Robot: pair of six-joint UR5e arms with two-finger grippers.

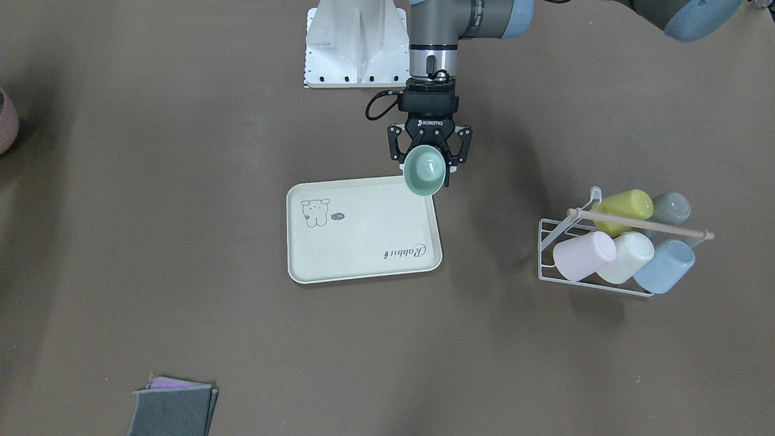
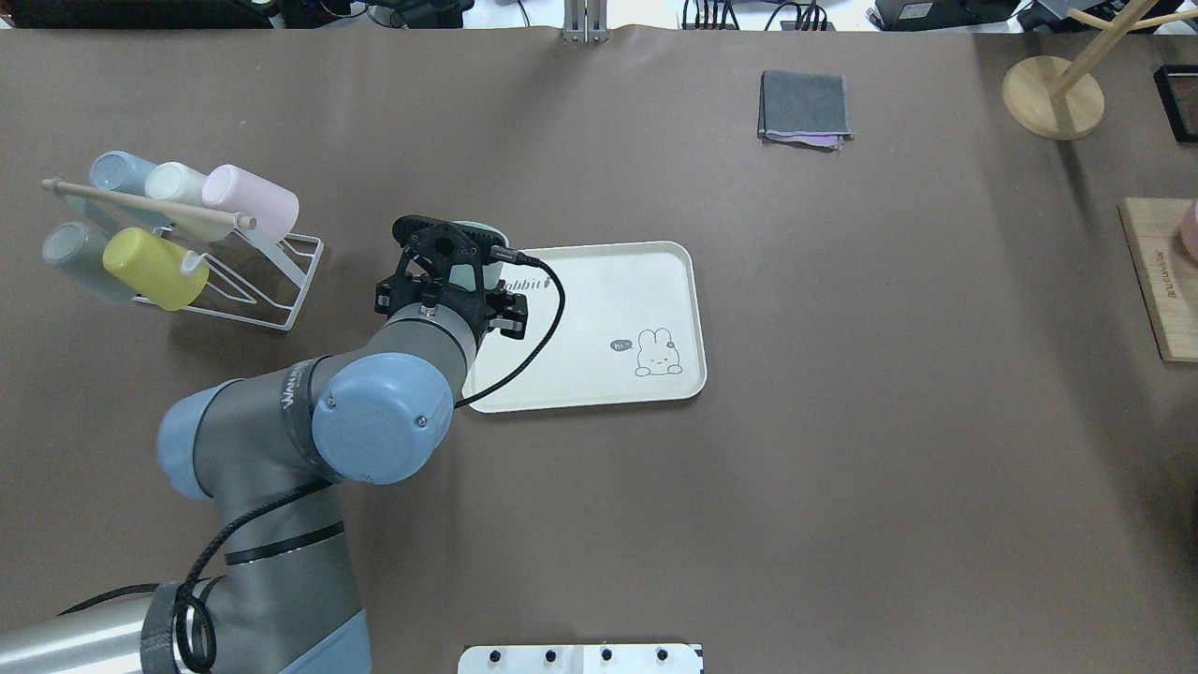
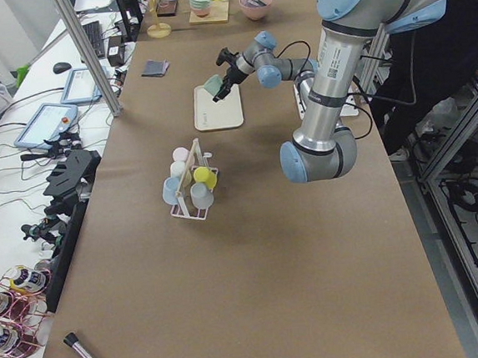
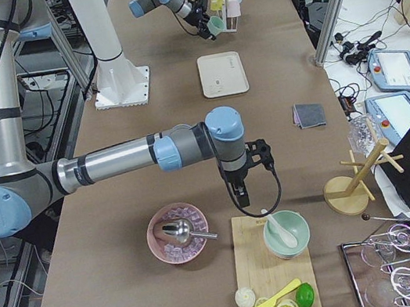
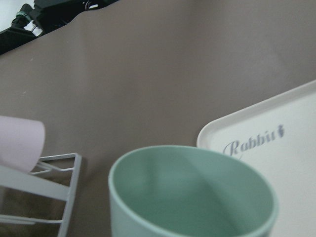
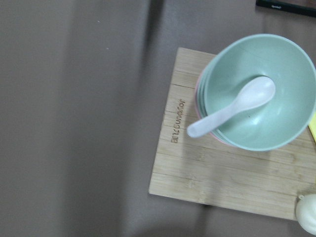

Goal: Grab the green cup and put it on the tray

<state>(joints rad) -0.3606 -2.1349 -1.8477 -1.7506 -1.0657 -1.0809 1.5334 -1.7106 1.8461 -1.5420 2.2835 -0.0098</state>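
Green cup, tipped with its mouth outward, is clamped in the left end effector, raised over the tray's corner near the "Rabbit" script. Right end effector hangs near a board; it is open and empty.

Light: you had even, diffuse light from above, bright in all views.
Shadows: they fell soft and broad on the bench, and a dim patch lay just beside the cup rack.
Glare: you got a small white highlight inside the green cup and a faint sheen on the tray.
Focus: your left wrist view rendered the cup's rim soft and blurred, and your right wrist view was slightly smeared.
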